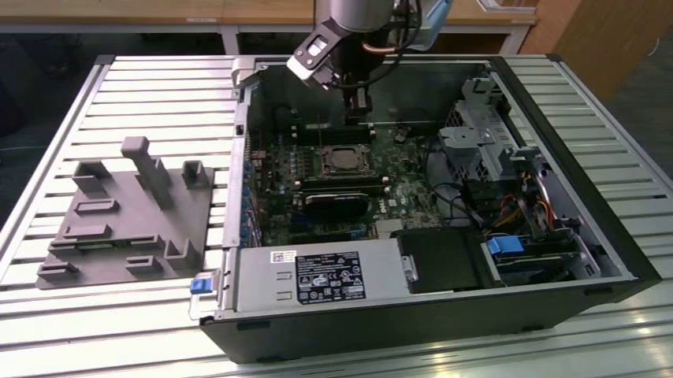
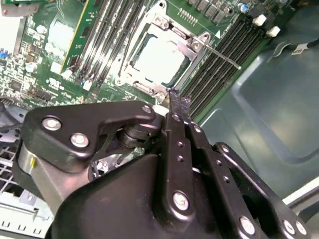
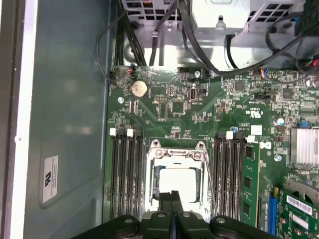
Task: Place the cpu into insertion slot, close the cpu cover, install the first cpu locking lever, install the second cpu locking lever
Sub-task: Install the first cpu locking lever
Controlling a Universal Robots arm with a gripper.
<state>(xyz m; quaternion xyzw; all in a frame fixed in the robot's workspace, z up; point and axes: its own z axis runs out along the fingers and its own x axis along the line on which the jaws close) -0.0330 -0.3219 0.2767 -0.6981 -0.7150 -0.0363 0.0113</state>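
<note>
A slatted metal surface (image 1: 137, 87) is seen under even light. Behind it, a wooden table (image 1: 126, 9) on white legs is set. A wooden cabinet (image 1: 594, 35) is placed at the exterior view's right, over dark floor (image 1: 27, 87).

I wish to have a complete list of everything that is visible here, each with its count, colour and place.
table: one, silver, slatted, under everything
computer case: one, black, open, on the table
fixture: one, grey, on the table, at the exterior view's left of the case
motherboard: one, green, inside the case
power supply: one, silver, inside the case
insertion slot: one, silver-rimmed, on the motherboard
cpu: one, silvery-grey, in the insertion slot
cpu cover: one, silver, down over the cpu
coin battery: one, silver, on the motherboard
cables: several, black, inside the case
gripper: one, black, shut, at the insertion slot's edge
arm: one, grey, above the case
</note>
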